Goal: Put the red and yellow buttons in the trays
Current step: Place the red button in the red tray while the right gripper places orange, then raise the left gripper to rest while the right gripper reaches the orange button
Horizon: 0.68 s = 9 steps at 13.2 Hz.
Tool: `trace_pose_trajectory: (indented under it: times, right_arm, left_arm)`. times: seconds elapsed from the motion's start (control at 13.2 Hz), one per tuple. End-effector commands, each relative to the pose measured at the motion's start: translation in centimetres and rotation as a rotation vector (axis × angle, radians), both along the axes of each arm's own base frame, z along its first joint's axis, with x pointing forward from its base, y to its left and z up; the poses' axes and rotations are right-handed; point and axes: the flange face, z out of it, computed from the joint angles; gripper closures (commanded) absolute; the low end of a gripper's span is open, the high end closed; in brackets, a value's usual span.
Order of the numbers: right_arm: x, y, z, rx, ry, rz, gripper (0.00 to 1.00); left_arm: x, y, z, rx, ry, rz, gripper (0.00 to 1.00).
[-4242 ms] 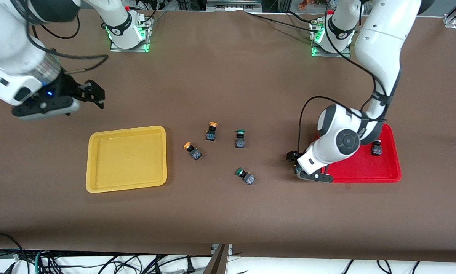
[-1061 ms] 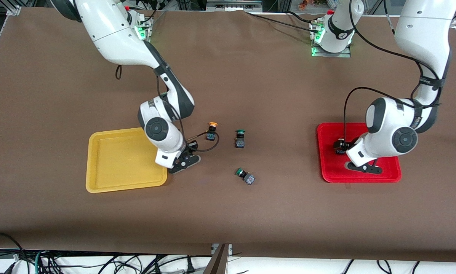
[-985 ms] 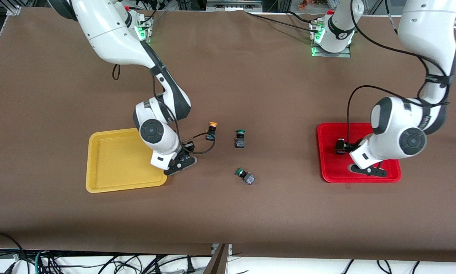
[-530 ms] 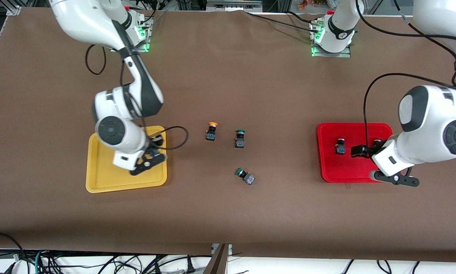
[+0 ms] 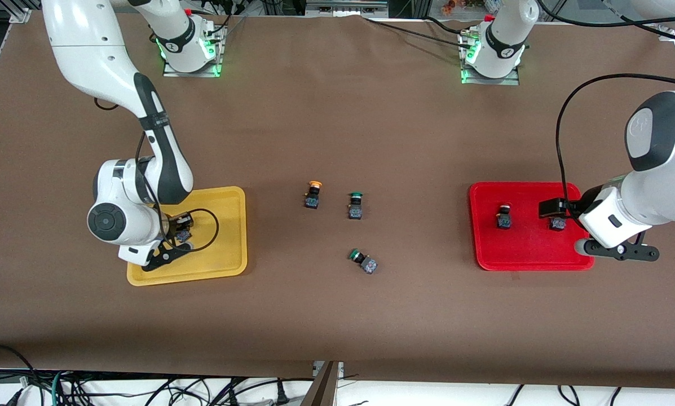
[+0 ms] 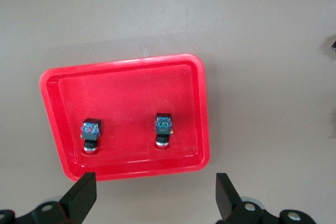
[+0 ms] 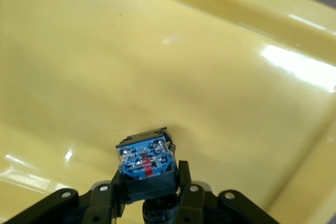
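Right gripper (image 5: 180,234) clamps a yellow button (image 7: 146,162) low over the yellow tray (image 5: 224,265). Left gripper (image 5: 563,210) gapes empty above the red tray (image 5: 532,256). Releasing tilted, it may topple or roll.

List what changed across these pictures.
The right gripper took a yellow button off the table and now holds it over the yellow tray. The left gripper, jaws open, put a second red button in the red tray. The other yellow button and green buttons stayed.
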Motion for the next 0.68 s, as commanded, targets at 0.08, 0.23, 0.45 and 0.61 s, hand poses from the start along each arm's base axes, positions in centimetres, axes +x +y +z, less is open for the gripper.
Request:
trace_pose_trajectory:
  times: [0.08,0.23,0.45,0.61]
  right_arm:
    - [0.1,1.1,2.0,0.045,-0.019,0.027,0.26]
    - [0.6,2.3,3.5,0.059,-0.038,0.042,0.26]
    - [0.7,3.4,4.7,0.075,-0.03,0.046,0.26]
    - [0.3,6.0,5.7,0.094,-0.024,-0.009,0.26]
  left_arm:
    - [-0.9,-0.5,3.9,0.007,0.003,-0.004,0.0]
    - [-1.5,-0.3,5.3,0.006,-0.005,-0.003,0.0]
    - [-5.5,-0.8,11.3,0.003,-0.07,0.001,0.0]
    - [-8.5,-0.6,13.0,-0.025,-0.073,0.025,0.0]
